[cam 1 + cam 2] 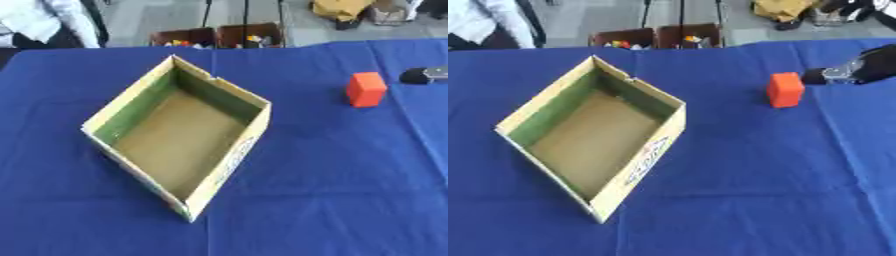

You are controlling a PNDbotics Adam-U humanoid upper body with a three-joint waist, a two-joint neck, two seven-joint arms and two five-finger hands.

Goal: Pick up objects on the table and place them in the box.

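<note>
While the open cardboard box point(179, 135) sits skewed on the left half of the blue table point(332, 175), the orange block point(785, 89) stands well apart on the right. The right hand point(852, 70) comes in from the right edge, just beside the block; whether its fingers are open, I cannot tell. Between block and box lies only bare cloth.

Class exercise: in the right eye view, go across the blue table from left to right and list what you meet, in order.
Open cardboard box → orange block → the robot's right hand, coming in from the right edge just beyond the block.
</note>
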